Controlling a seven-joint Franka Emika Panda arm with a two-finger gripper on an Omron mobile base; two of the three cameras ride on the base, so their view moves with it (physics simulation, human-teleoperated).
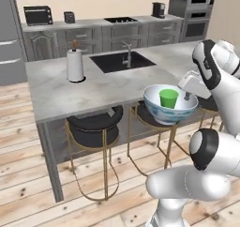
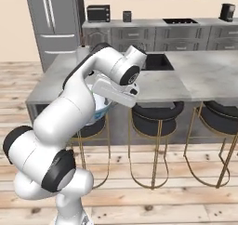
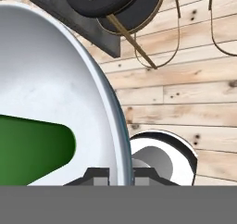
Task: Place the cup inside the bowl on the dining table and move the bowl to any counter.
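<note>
A: Nearest, what do the fingers (image 3: 121, 174) hold?
B: They pinch the bowl (image 1: 169, 104) rim; it hangs above the stools (image 1: 96, 123), clear of the marble tabletop (image 1: 56, 90).
A: The cup (image 1: 168, 98)?
B: Upright inside. Farther back, a paper towel roll (image 1: 75, 65).

From my right base camera the arm bends up from the lower left and folds over the near left end of the dining table (image 2: 204, 77). Behind its forearm I can make out a sliver of the bowl (image 2: 101, 109), pale blue outside, just off the table's front edge above a stool (image 2: 155, 118). I can't tell how the fingers stand; the wrist hides them. The black sink (image 2: 157, 61) sits toward the table's far edge. On the counter (image 2: 153, 22) along the back wall stand a toaster oven (image 2: 98, 13) and a coffee machine (image 2: 227, 12).
</note>
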